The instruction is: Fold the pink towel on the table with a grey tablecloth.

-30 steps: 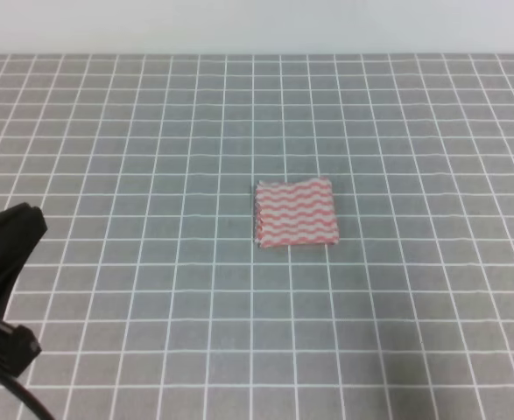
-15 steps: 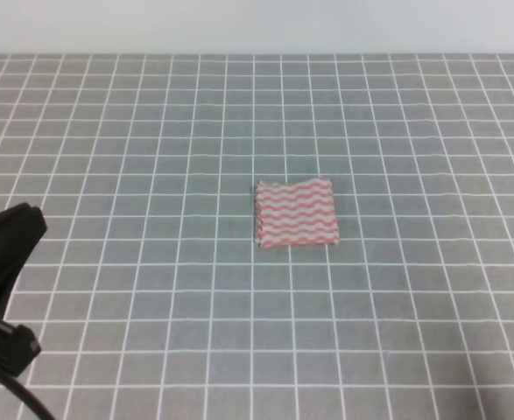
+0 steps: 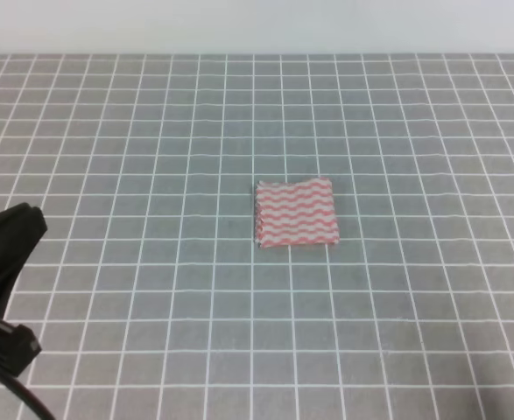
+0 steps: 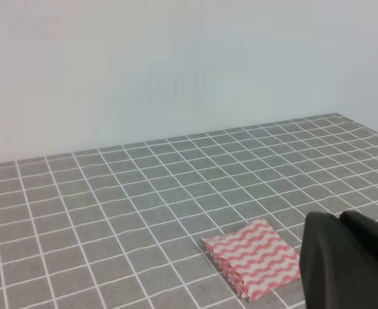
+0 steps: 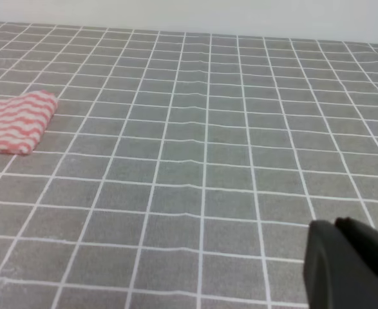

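pink towel point(image 3: 296, 213) lies flat near the middle of the table with a grey tablecloth point(image 3: 151, 131), already a compact, roughly square stack. layered edges show on its near side in the left wrist view point(image 4: 256, 257), so it looks folded more than once. nothing touches it.

left gripper point(image 3: 3, 262) sits well to the left of the towel and nearer the camera, low at the frame edge, clear of the cloth. only a dark bulk of it shows, also in its own wrist view point(image 4: 349, 264); cannot tell if its jaws are open or closed. it holds nothing that i can see.

right gripper point(image 5: 349, 264) shows only as a dark corner in the right wrist view, well to the right of the towel point(image 5: 15, 122). jaw state: cannot tell. it is not seen in the exterior view.

change over the last second: basically none. towel has same spot and same shape, left arm has barely shifted, if at all.

judgement: fold appears done, arms look parked away from the towel, task at or near its end. any remaining step is probably just holding clear.
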Controlling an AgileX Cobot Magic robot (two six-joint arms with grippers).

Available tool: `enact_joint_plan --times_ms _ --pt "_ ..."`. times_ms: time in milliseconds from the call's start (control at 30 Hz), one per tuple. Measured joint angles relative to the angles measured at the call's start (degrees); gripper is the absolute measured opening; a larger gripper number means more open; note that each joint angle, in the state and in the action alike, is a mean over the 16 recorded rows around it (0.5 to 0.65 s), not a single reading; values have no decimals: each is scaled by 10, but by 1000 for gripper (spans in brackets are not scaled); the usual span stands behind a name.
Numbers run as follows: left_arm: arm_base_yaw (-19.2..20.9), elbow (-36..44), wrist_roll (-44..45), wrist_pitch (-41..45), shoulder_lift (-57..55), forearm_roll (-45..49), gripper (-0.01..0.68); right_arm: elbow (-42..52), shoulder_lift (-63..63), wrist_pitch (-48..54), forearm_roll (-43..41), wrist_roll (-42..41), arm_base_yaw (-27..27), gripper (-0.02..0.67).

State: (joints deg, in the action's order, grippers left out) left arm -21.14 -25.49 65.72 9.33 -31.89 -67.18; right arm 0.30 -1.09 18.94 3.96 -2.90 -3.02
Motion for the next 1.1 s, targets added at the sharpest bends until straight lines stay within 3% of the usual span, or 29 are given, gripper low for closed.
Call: enact_joint_plan --times_ms 633,733,833,1100 --pt "0 0 -3 -14 -3 -22 -2 0 0 -1 0 0 0 -17" --pt "0 1 -37 -25 -2 10 -2 1 0 -1 0 0 0 -17" --pt "2 5 -136 -44 0 90 -2 1 0 -1 0 0 0 -17" --pt "39 51 -510 -69 56 455 -2 2 1 -1 -1 0 0 -17"
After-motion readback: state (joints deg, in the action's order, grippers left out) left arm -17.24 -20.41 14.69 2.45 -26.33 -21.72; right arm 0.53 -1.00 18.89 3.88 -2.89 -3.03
